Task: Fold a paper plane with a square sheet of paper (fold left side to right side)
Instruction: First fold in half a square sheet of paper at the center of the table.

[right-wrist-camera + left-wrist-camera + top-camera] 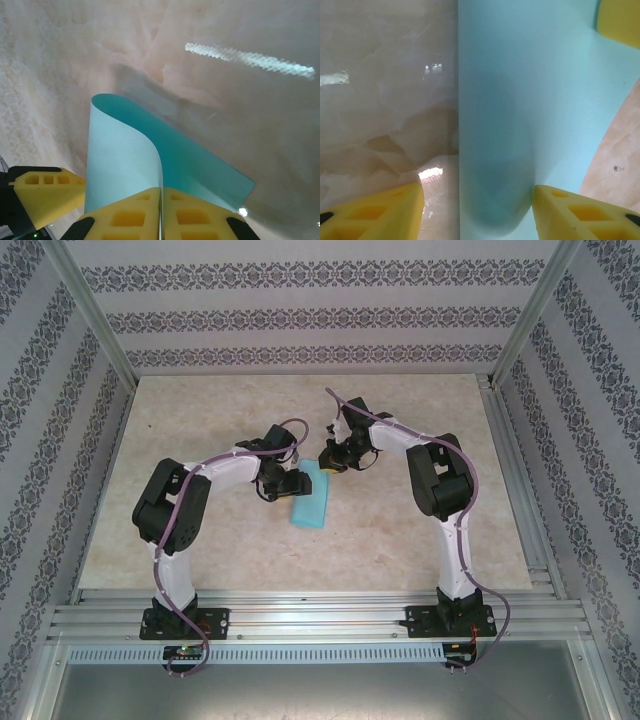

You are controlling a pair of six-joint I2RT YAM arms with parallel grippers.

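**Item: square sheet of paper** [312,498]. Thin, matte, light blue. It lies near the middle of the table [420,540], between the two grippers. From above it reads as a narrow slanted strip, doubled over on itself. In the right wrist view one side is lifted off the surface and curls over in a smooth, uncreased bend. The lower layer lies flat on the table beneath it and extends away to the right.

**Item: right gripper** [161,202]. The yellow fingers [200,216] are pressed together with no gap showing. The raised edge of the sheet is pinched between them. From above, this gripper sits at the far end of the strip.

**Item: left gripper** [477,200]. The yellow fingers [380,215] stand well apart, one over bare table and the other over the paper. Nothing is gripped between them. The sheet's straight left edge runs up the view between the two fingers, and a soft shadow falls on the paper there. It is hard to tell whether the fingertips touch the sheet or sit just above it. From above, this gripper is at the strip's left side, near its far half.

**Item: further yellow pad** [620,20]. It sits on the paper at the top right corner of the left wrist view and is probably a finger of the right gripper.

**Item: table.** Pale, marbled beige surface with light glare in patches.
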